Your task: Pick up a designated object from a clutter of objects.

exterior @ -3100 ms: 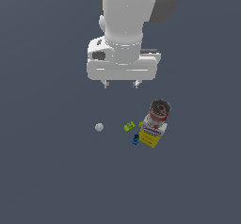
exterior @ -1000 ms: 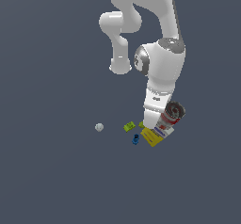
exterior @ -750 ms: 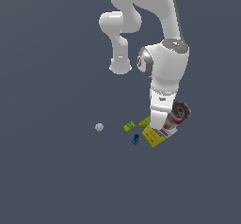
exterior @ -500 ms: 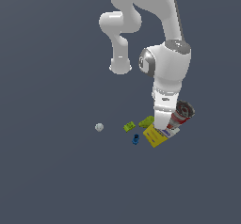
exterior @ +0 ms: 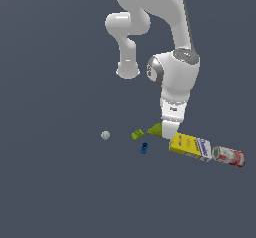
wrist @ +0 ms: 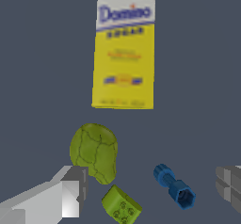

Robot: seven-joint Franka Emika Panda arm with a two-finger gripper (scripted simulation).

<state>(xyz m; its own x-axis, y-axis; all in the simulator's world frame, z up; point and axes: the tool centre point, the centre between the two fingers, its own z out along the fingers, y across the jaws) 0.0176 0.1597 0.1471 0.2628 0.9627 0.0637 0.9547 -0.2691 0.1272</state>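
Centring the wide-spread gripper [wrist: 150,190] over the olive-green lump [wrist: 94,151], clear of the lime-green brick [wrist: 121,206] and blue piece [wrist: 174,186], should secure a clean grasp.

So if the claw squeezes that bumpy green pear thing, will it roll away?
Maybe a little. The pear thing looks rounded and lopsided, so it would likely wobble rather than roll far. Its lumpy surface might twist between the claw fingers. The lime brick beside it could get nudged.
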